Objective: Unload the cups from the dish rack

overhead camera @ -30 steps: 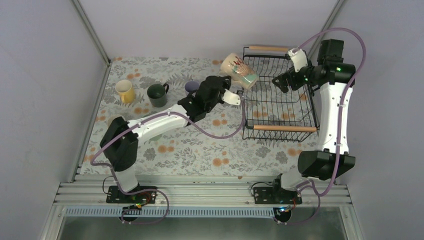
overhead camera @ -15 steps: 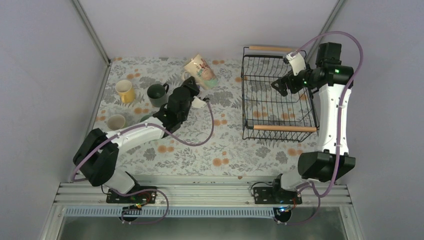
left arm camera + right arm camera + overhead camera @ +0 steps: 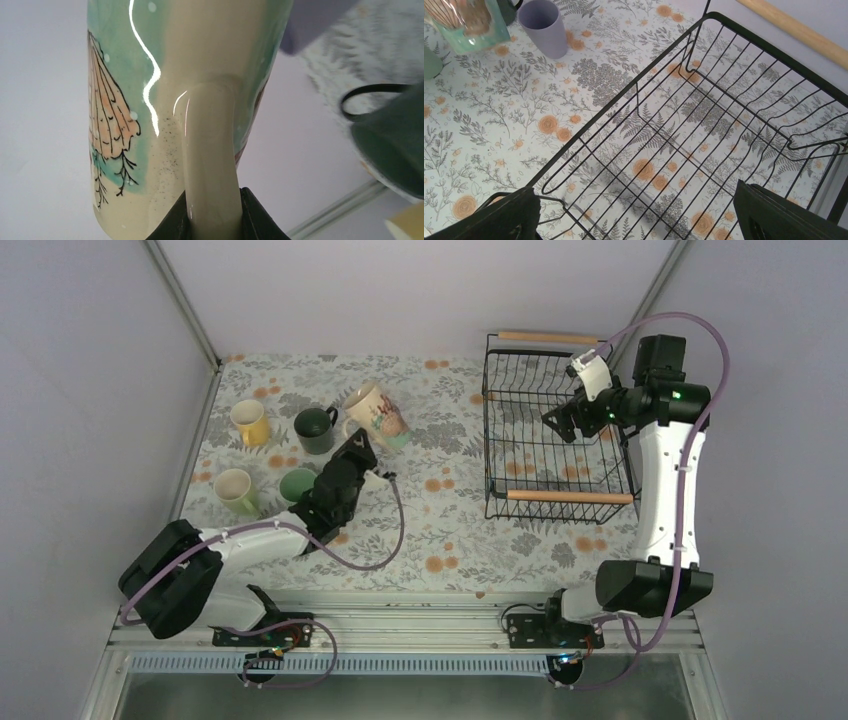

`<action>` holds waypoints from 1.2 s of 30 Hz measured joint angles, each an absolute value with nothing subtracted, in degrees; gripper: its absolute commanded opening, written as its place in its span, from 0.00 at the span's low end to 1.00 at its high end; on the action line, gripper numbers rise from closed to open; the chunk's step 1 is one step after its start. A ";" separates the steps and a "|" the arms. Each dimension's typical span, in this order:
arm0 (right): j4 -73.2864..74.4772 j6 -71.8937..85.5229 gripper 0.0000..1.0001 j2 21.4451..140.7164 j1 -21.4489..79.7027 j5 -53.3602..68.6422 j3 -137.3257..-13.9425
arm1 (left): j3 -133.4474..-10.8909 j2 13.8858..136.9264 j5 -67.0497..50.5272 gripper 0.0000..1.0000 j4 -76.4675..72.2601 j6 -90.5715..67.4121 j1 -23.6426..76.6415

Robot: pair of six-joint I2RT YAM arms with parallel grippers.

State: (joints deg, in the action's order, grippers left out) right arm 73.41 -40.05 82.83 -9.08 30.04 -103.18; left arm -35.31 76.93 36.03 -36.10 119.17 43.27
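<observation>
Floral cloth [image 3: 450, 530] runs open between left mugs [image 3: 315, 430] and right dish rack [image 3: 560, 497]; left gripper [image 3: 369, 446] clamps patterned mug [image 3: 376, 412], right gripper [image 3: 561, 419] gapes.

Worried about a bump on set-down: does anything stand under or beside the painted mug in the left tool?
Yes. The lavender cup stands right by the painted mug, hidden under it from above; the dark green mug sits close on its left.

You've got six cups to count: one yellow cup [image 3: 248, 422], one dark green cup [image 3: 316, 430], one olive cup [image 3: 236, 490], one mint cup [image 3: 296, 483], one patterned beige cup [image 3: 375, 418], and one lavender cup [image 3: 543, 21], which you'll find only in the two wrist views. There's one dish rack [image 3: 530, 455], and it carries two wooden handles [image 3: 545, 337].
</observation>
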 measured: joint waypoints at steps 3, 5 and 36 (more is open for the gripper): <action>73.38 -40.47 1.00 81.87 -9.08 30.46 -102.43 | -29.76 76.75 36.86 0.02 -37.56 119.17 43.29; 73.36 -40.58 1.00 81.23 -9.08 30.89 -101.67 | -27.09 76.77 37.45 0.02 -37.52 119.17 43.29; 73.80 -56.42 1.00 84.49 29.98 24.34 -93.97 | -26.11 89.08 19.51 0.02 -54.41 119.17 53.34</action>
State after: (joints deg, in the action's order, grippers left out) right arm 73.80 -56.42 84.49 29.98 24.34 -93.97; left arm -26.11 89.08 19.51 -54.41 119.17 53.34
